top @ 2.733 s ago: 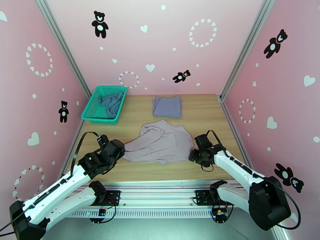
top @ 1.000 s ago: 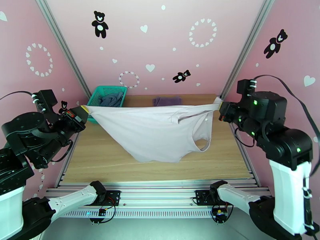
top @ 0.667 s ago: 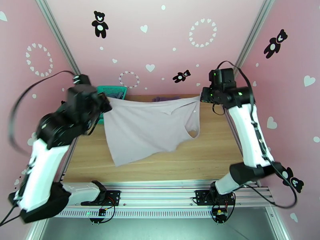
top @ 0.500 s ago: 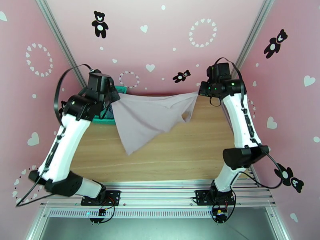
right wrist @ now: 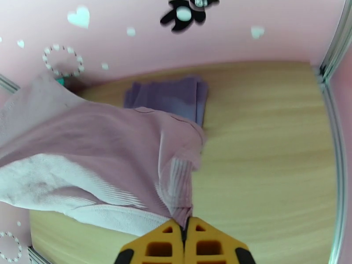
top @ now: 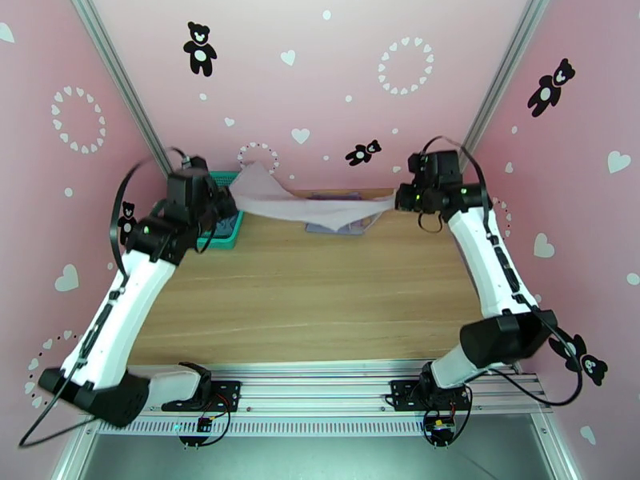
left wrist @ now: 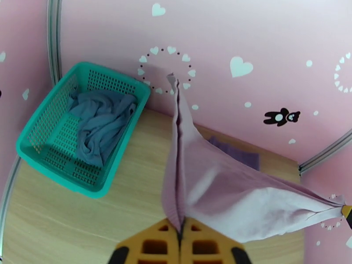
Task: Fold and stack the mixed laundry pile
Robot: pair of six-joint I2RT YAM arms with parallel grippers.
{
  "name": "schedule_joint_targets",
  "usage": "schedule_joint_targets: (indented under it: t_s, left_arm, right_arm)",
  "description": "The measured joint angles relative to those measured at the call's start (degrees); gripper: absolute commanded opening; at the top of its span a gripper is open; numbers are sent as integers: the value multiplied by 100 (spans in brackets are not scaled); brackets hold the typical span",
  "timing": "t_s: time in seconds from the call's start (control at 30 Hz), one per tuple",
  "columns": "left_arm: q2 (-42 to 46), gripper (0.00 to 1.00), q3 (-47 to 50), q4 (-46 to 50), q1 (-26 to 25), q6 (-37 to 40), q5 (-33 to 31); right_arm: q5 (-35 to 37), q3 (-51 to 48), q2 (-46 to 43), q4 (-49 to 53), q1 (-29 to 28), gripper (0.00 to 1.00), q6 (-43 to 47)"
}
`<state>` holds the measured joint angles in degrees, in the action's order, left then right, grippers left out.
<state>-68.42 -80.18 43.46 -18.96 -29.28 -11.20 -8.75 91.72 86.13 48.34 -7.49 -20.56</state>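
Left arm (top: 132, 294), right arm (top: 488, 250) outstretched; garment (top: 276, 200) seemingly taut

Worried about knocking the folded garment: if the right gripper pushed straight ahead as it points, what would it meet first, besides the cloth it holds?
Probably the folded lavender garment on the table: it lies ahead of the right gripper, past the held mauve top. Depth is unclear.
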Motion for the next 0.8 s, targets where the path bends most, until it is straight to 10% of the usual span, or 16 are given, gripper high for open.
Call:
schedule_joint_targets:
  t_s: [0.3,0.8]
  left_arm:
    - [1016,0,4518,-780,-822,-1423,170]
    - [2310,0,4848,122,-1012,-2870,-592]
  right_arm:
    - [55,-3668,-769,-824,-660,0,-140]
    - [1637,-3292,-1832,269,-868,0,-354]
